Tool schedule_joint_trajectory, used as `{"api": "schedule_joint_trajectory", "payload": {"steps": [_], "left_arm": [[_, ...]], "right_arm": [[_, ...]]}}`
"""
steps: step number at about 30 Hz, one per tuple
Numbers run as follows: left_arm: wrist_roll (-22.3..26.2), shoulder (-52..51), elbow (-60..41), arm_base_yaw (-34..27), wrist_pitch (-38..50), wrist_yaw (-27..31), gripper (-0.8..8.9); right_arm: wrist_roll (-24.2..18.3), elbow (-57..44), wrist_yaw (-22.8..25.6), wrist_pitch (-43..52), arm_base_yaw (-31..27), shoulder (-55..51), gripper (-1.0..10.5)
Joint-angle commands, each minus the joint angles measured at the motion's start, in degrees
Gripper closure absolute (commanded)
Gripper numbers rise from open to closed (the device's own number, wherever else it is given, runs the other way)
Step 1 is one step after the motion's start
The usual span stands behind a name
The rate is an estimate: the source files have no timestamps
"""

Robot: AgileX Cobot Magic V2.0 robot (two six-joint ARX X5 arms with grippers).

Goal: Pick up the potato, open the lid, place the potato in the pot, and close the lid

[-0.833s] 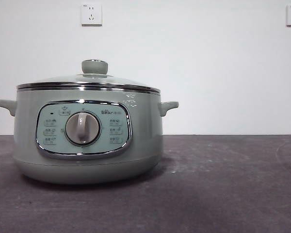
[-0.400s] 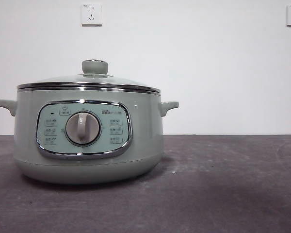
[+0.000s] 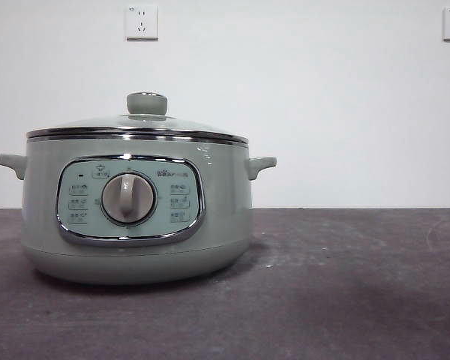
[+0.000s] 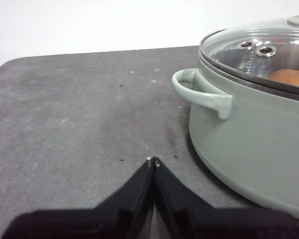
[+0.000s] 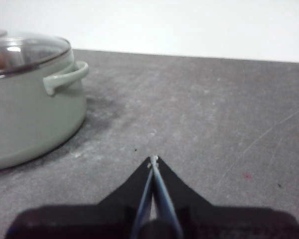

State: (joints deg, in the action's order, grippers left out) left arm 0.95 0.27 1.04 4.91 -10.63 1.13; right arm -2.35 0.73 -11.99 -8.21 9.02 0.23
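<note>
Glass lid point(image 3: 135, 124) covers one pot point(image 3: 135, 217) holding one potato point(image 4: 290, 78), beside the clenched left gripper point(image 4: 153, 160) and clenched right gripper point(image 5: 153, 159), two above the bench point(image 3: 345, 285).

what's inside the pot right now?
Through the glass lid on the pot, the potato shows, orange-brown. Only part of it is visible; the pot's wall hides the rest.

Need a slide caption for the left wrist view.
Left pincer shut, clear of the pot; potato visible under the closed lid.
</note>
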Motion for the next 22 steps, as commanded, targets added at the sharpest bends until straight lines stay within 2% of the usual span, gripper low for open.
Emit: {"api": "schedule_joint_trajectory", "payload": {"steps": [1,5,8,22], "left_arm": [[0.55,-0.15,-0.83,-0.15,0.26,0.15,8.17],[0.55,-0.15,-0.83,-0.15,0.26,0.15,8.17],[0.55,-0.15,-0.83,-0.15,0.26,0.15,8.17],[0.55,-0.15,-0.83,-0.15,0.26,0.15,8.17]], "right_arm": [[0.02,-0.44,0.11,-1.49,-0.02,-0.17,9.5],[0.33,-0.44,0.11,-1.53,0.00,-0.17,9.5],[4.15,-0.44,0.11,-1.20,0.00,-0.17,9.5],[4.31,-0.44,0.33,-1.20,0.00,0.04,9.5]]}}
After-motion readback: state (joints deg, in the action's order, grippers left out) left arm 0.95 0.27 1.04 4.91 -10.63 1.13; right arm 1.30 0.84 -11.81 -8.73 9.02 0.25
